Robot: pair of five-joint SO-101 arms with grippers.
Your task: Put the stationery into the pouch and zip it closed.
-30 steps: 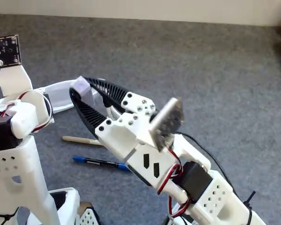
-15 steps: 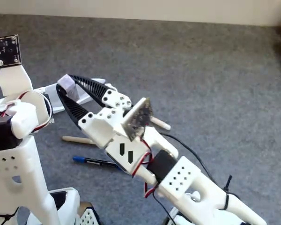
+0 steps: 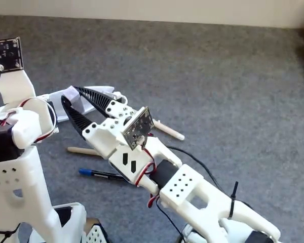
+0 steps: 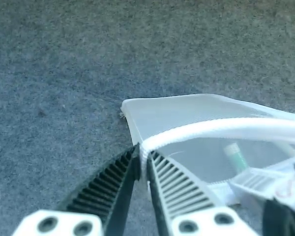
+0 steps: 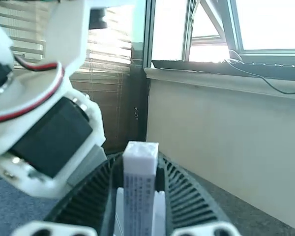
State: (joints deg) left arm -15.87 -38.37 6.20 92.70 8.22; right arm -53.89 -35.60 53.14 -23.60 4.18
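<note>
The eraser has travelled left and lower over the last second. It now sits against the white pouch in the high view, and your right gripper has its fingers closed on the eraser's two sides. Your left gripper is pinched tight on the pouch's rim. A blue pen and a wooden stick lie on the grey carpet beside the right arm.
</note>
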